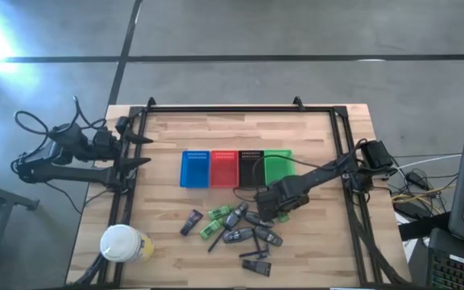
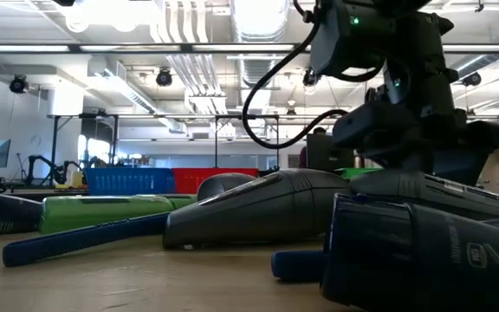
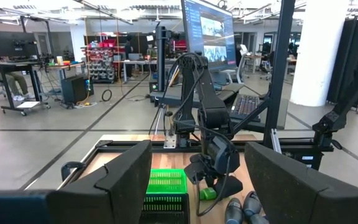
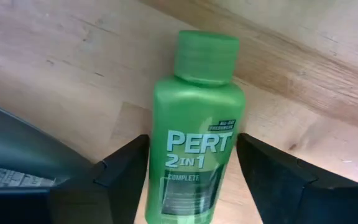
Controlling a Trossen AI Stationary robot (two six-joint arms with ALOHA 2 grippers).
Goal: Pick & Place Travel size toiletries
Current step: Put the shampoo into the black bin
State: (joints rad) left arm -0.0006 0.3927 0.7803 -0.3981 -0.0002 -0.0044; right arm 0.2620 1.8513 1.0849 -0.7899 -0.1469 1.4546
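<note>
The toiletries lie in a loose pile point(image 1: 240, 229) on the wooden table: dark grey tubes point(image 2: 258, 208), green bottles point(image 1: 216, 214) and thin dark razors point(image 1: 254, 255). My right gripper point(image 1: 272, 205) is at the pile's far right corner, shut on a green "Pert 2 in 1" bottle point(image 4: 197, 130); the same green bottle point(image 3: 207, 193) shows under it in the left wrist view. My left gripper point(image 1: 139, 153) waits open above the table's left edge, clear of everything. My right gripper pinches the green bottle's body below the cap, one finger point(image 4: 126, 171) on each long side point(image 4: 161, 155), lying across it and coming down from above. The capped end point(image 4: 205, 56) points away from the wrist. Whether the bottle is off the wood, I cannot tell.
Four baskets stand in a row beyond the pile: blue point(image 1: 193, 168), red point(image 1: 221, 167), black point(image 1: 250, 167), green point(image 1: 279, 163). A white-lidded round container point(image 1: 122, 242) sits at the near left corner. A black frame rail point(image 1: 240, 109) borders the table.
</note>
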